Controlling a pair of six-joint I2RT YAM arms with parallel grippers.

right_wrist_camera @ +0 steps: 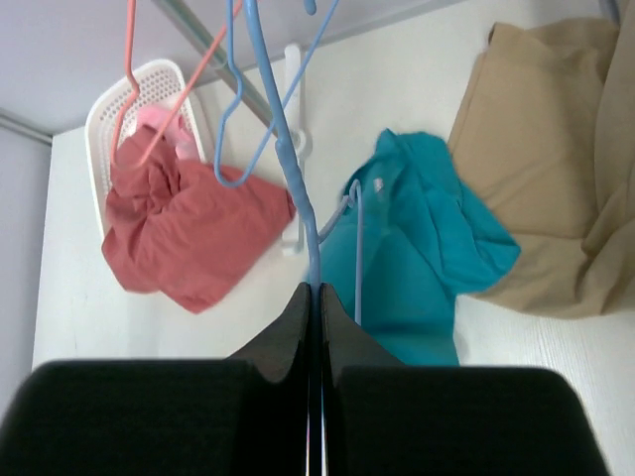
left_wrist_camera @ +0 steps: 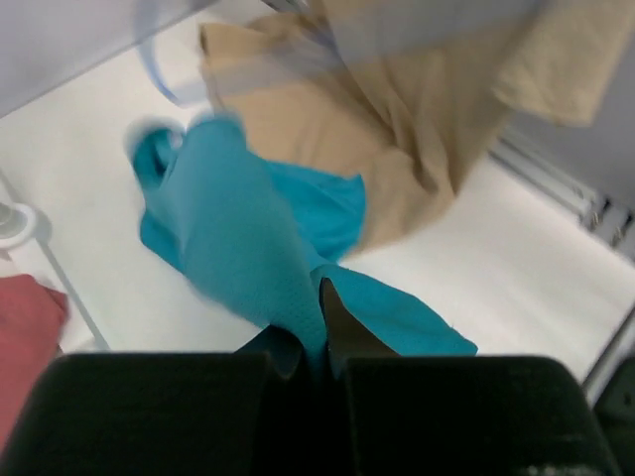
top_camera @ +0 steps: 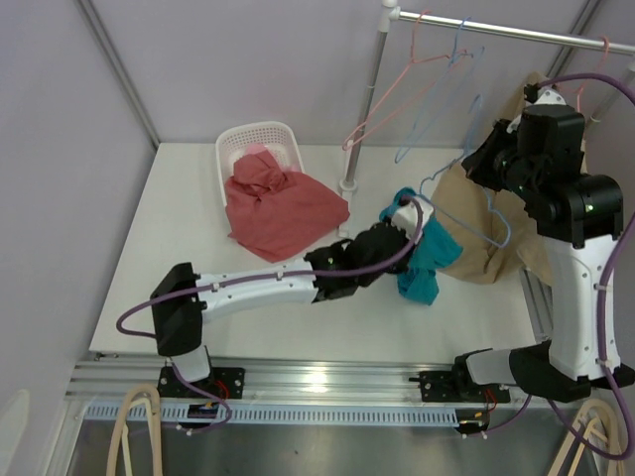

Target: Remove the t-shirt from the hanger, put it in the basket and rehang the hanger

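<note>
The white table (top_camera: 179, 248) stands in a corner of pale grey walls (top_camera: 60, 149), with a ribbed metal rail (top_camera: 327, 377) along its near edge. At the back right a metal rack (top_camera: 369, 89) rises from the table, and a pink hanger (top_camera: 397, 84) hangs from its bar. A white basket (top_camera: 223, 149) sits at the back of the table, with a red garment (top_camera: 283, 213) spilling out of it onto the surface. A tan cloth (top_camera: 476, 248) is heaped at the right side.

The teal t-shirt (top_camera: 425, 260) lies crumpled between the rack's foot and the tan cloth, touching the cloth. The left gripper (left_wrist_camera: 322, 297) reaches across the table and has its jaws pinched together on a fold of the shirt. The right gripper (right_wrist_camera: 316, 293) is raised above, with its jaws closed tight on the wire of a blue hanger (right_wrist_camera: 298, 188). A paler wire crosses the shirt's collar; whether it passes through the shirt cannot be told.
</note>
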